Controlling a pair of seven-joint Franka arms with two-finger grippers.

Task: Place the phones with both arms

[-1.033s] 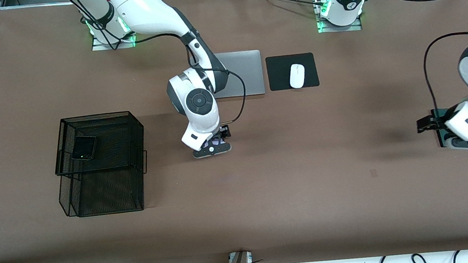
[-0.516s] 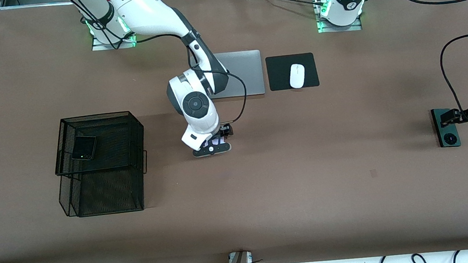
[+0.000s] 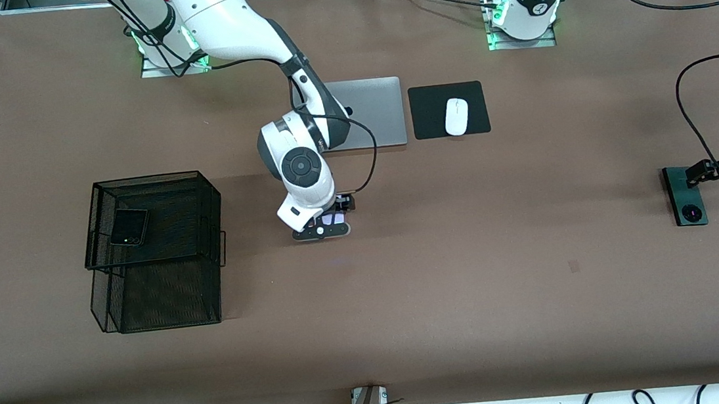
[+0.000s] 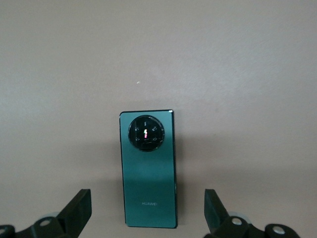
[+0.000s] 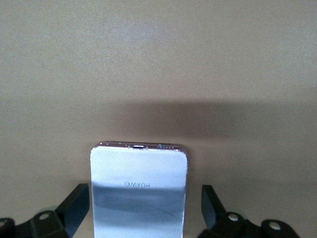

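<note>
The right gripper (image 3: 328, 221) hangs low over the brown table (image 3: 471, 270), nearer the front camera than the closed silver laptop (image 3: 374, 111), its black fingers (image 5: 74, 203) spread wide on either side of the small pale lilac phone (image 5: 139, 191) without touching it. The left gripper (image 3: 703, 173) is toward the left arm's end from that laptop, jaws wide and empty over one end of the long dark green phone (image 4: 148, 168), which lies flat on the table. The small black flip phone (image 3: 129, 226) lies in the upper tier of the black wire-mesh basket (image 3: 201, 197), toward the right arm's end from the laptop.
</note>
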